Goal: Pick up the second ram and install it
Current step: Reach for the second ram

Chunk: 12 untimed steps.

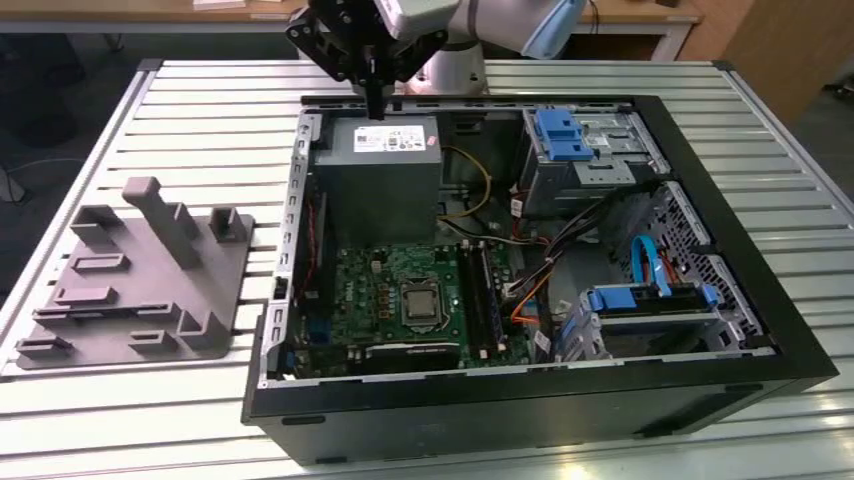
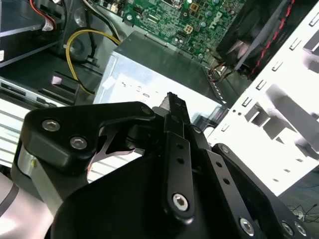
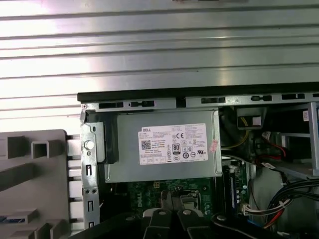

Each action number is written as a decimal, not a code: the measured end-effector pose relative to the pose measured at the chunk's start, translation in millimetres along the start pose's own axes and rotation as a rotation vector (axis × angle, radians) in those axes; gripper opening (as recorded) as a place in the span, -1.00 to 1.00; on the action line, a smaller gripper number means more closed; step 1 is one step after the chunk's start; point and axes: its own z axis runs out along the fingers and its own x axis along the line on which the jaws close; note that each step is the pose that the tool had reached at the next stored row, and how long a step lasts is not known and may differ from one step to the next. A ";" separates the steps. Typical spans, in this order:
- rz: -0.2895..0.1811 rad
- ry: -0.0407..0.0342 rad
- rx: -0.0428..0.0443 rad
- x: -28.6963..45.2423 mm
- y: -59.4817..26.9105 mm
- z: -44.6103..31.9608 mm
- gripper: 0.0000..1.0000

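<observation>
My gripper (image 1: 378, 104) hangs over the back edge of the open computer case, above the grey power supply (image 1: 378, 165). Its black fingers (image 2: 172, 107) are pressed together and hold nothing; in the first wrist view the fingertips (image 3: 172, 198) show below the supply's labelled face (image 3: 172, 144). A long thin ram stick (image 1: 490, 296) stands seated in the black slots to the exterior view's right of the processor (image 1: 418, 301) on the green motherboard (image 1: 360, 290). I cannot tell whether this stick is the second ram. The ram's end (image 3: 233, 188) also shows in the first wrist view.
A grey moulded fixture tray (image 1: 134, 290) lies on the slatted metal table (image 1: 200, 110) at the exterior view's left of the case. Blue drive cages (image 1: 567, 140) and cable bundles (image 1: 587, 235) fill the case's right side. The case's black walls (image 1: 534, 405) rise around the board.
</observation>
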 end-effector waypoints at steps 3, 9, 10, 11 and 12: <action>0.000 -0.0001 -0.0001 8.3 -0.6 -0.1 -0.80; 0.000 -0.0001 -0.0001 28.0 -2.1 -0.4 -0.80; 0.000 -0.0001 -0.0001 31.8 -2.4 -0.4 -0.80; 0.000 -0.0001 -0.0001 35.5 -2.7 -0.4 -0.80; 0.000 -0.0001 -0.0001 39.2 -3.0 -0.5 -0.80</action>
